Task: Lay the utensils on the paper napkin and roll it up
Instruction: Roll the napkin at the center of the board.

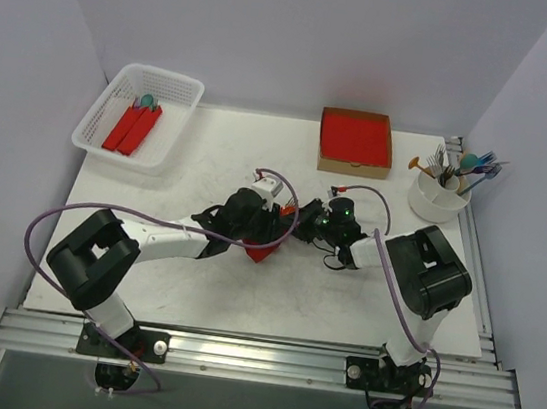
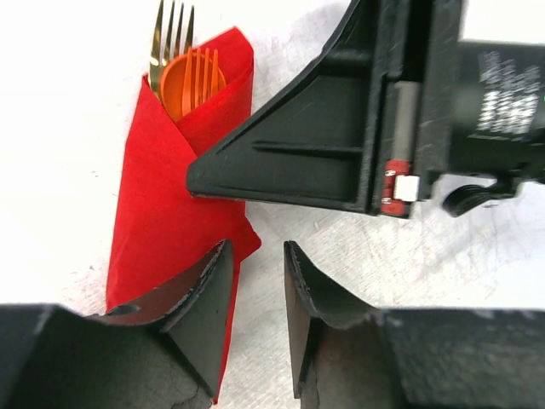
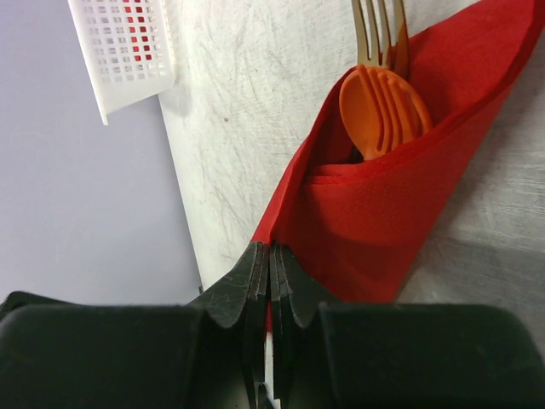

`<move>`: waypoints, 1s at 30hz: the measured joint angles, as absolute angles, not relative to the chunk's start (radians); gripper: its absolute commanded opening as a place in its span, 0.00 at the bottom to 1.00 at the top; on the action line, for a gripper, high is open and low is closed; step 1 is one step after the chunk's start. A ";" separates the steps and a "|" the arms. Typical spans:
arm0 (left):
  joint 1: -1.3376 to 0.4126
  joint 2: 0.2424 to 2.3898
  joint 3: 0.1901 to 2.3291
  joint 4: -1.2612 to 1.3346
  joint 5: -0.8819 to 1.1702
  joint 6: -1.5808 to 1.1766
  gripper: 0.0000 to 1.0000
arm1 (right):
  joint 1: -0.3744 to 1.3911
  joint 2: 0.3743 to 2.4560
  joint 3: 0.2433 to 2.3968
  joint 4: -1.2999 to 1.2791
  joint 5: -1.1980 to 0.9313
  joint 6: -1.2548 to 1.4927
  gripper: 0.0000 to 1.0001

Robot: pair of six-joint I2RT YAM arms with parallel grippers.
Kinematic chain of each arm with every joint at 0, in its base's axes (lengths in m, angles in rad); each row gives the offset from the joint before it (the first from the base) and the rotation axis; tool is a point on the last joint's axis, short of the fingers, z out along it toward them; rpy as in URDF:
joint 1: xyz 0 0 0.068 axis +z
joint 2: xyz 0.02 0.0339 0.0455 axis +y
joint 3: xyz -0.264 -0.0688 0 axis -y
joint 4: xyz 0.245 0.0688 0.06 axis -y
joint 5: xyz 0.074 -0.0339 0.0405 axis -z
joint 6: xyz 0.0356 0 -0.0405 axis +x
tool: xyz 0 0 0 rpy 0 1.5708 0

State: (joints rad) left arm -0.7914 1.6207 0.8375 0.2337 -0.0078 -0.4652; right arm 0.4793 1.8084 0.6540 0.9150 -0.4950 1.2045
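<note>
The red napkin (image 2: 162, 213) lies near the middle of the desk (image 1: 192, 285), folded into a cone around an orange spoon (image 2: 192, 81) and a fork (image 2: 170, 30), whose heads stick out at its open end. The right claw (image 3: 270, 256) is closed, pinching the napkin's folded edge. The left claw (image 2: 255, 256) stands narrowly parted and holds nothing, one finger over the napkin's lower corner.
</note>
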 measured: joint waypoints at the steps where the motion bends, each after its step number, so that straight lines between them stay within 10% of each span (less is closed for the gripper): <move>1: -0.791 1.608 0.836 0.229 -0.012 -0.464 0.40 | 0.479 1.813 0.655 0.916 -0.495 1.204 0.00; 10: -0.793 1.420 0.813 0.166 -0.076 -0.431 0.51 | 0.479 1.818 0.659 0.913 -0.495 1.201 0.00; 13: -0.793 1.345 0.776 0.145 -0.104 -0.424 0.66 | 0.479 1.818 0.667 0.907 -0.495 1.196 0.00; 14: -0.793 1.325 0.760 0.139 -0.114 -0.420 0.94 | 0.479 1.818 0.670 0.905 -0.495 1.195 0.00; 30: -0.793 0.961 0.466 0.075 -0.430 -0.502 0.94 | 0.479 1.818 0.689 0.879 -0.496 1.173 0.00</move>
State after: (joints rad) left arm -0.7929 0.9607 0.4664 0.0750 -0.4305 -0.5022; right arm 0.4793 1.8179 0.6888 0.8787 -0.4965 1.1732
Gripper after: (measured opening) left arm 0.938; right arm 0.027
